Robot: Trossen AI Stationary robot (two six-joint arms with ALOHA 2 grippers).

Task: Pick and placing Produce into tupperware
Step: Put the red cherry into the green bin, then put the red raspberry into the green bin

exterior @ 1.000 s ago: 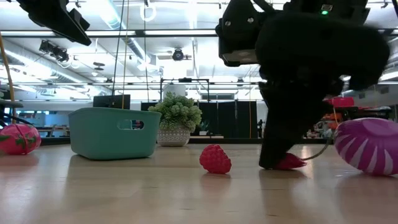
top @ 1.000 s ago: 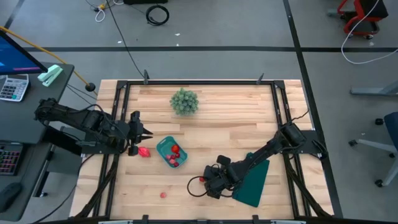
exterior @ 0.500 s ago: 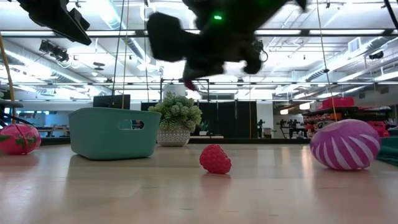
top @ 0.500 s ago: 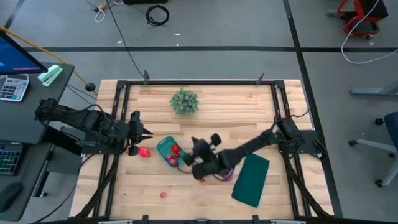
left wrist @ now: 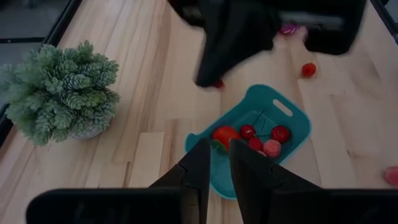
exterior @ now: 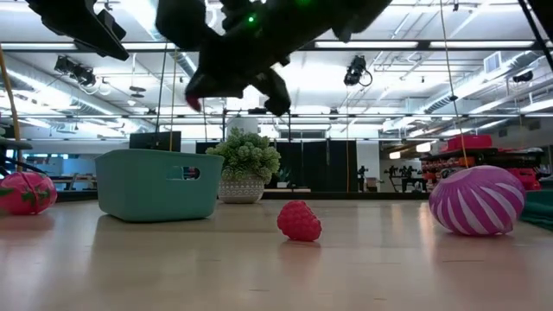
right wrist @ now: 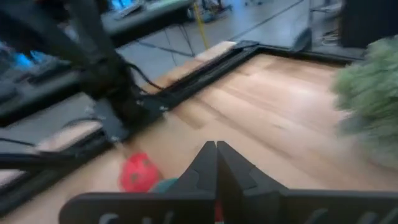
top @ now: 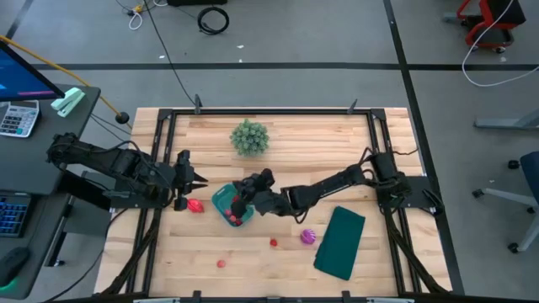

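Note:
The teal tupperware (top: pixel 224 199) holds several red pieces (left wrist: pixel 249 134). My right gripper (top: pixel 238 203) hovers above its right part, shut on a small red piece of produce (left wrist: pixel 217 83). On the table lie a dragon fruit left of the tub, a raspberry (top: pixel 221 263) near the front edge, a small red piece (top: pixel 274 242) and a purple striped ball (top: pixel 307 236). My left gripper (top: pixel 190 178) waits open at the table's left edge, above the dragon fruit. My right gripper pinches the small red piece (exterior: pixel 191 104) between its fingertips, slanting down from the table's right. The piece is lifted clear, above the tub's rim. Which part of the piece the fingers are on cannot be made out.
A spiky green potted plant (top: pixel 250 137) stands near the far edge. A dark-green flat slab (top: pixel 340 243) lies at the near right, beside the purple ball. Black frame rails (top: pixel 160 168) run along the table's sides. Bare wood lies between tub and near edge.
My right gripper has risen from the table beside the green slab and swung toward the table's left and far side, ending above the tupperware. The purple ball, covered by the arm before, now shows in the high view.

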